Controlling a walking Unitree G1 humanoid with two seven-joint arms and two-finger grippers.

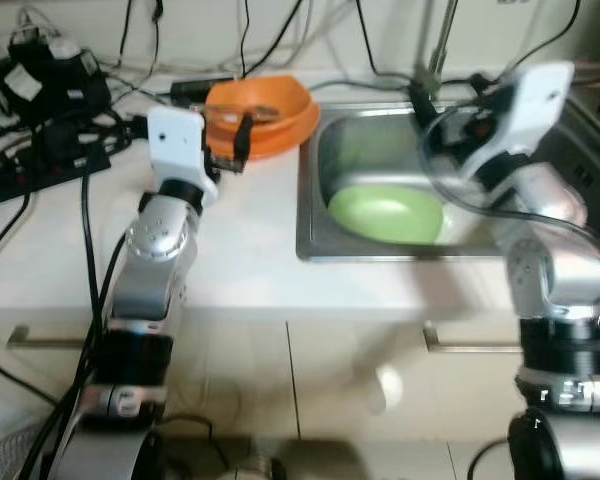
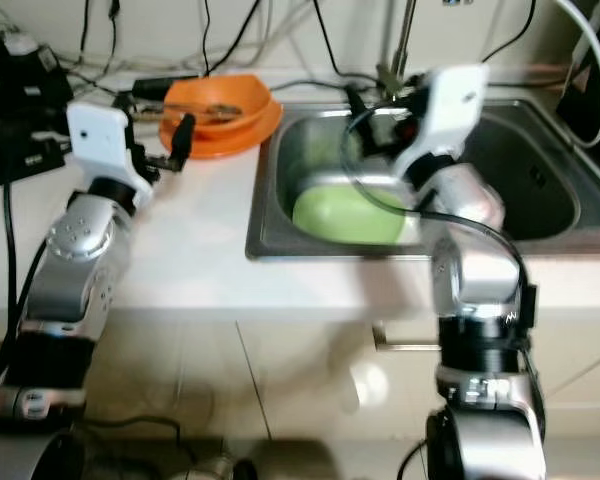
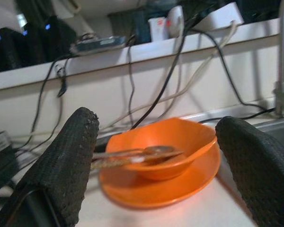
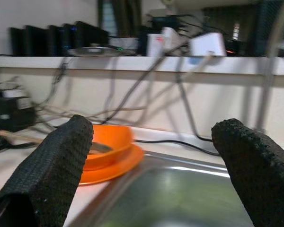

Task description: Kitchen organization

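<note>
An orange bowl (image 1: 260, 100) sits on an orange plate (image 3: 156, 187) on the white counter, just left of the steel sink (image 1: 315, 215). A metal utensil (image 3: 137, 155) lies across the bowl, its handle sticking out toward the left. My left gripper (image 1: 230, 148) is open, low over the counter just in front of the bowl, not touching it. A light green plate (image 1: 385, 215) lies in the sink basin. My right gripper (image 1: 445, 120) hovers open above the sink, with nothing between its fingers (image 4: 61, 165).
Black power strips, adapters and tangled cables (image 1: 40, 85) crowd the back left of the counter. A faucet (image 1: 438, 45) rises behind the sink. The counter's front edge (image 1: 230, 315) runs above cabinet drawers with metal handles (image 1: 460, 342). Bare counter lies in front of the bowl.
</note>
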